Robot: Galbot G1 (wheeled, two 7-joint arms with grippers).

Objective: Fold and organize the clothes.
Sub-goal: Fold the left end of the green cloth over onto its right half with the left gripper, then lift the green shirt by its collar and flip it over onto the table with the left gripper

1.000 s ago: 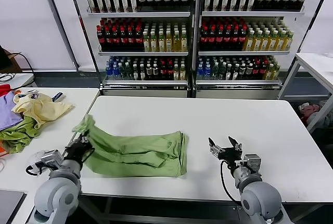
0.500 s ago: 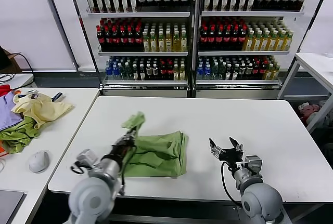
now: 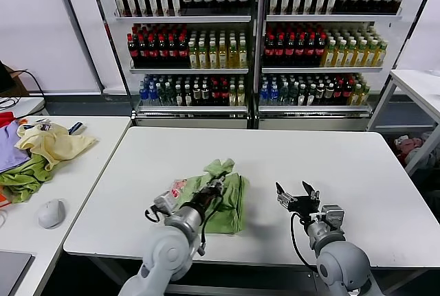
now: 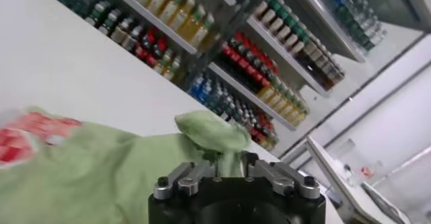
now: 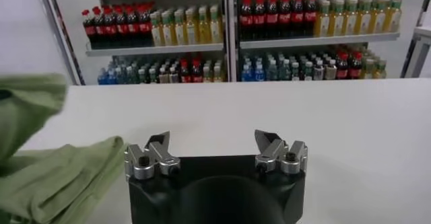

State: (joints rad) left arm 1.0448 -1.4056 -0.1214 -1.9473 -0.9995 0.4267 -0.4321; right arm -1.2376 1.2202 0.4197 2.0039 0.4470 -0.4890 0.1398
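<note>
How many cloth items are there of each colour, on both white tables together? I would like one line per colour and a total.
Light green T-shirt, on the front table: 1
Pale yellow garment, on the side table: 1
Darker green cloth: 1
Purple cloth: 1
Total: 4

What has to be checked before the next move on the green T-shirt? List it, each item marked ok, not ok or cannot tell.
1. Left end of the T-shirt carried over onto its right half: ok, the print now faces up.
2. Fold lying flat: not ok, a bunched flap stands up at the far edge.
3. Left gripper let go of the fabric: cannot tell, it sits low on the cloth.
4. Right gripper clear of the shirt: ok, open, hovering over bare table beside it.
5. Shirt fully on the table: ok, inside the near edge.
</note>
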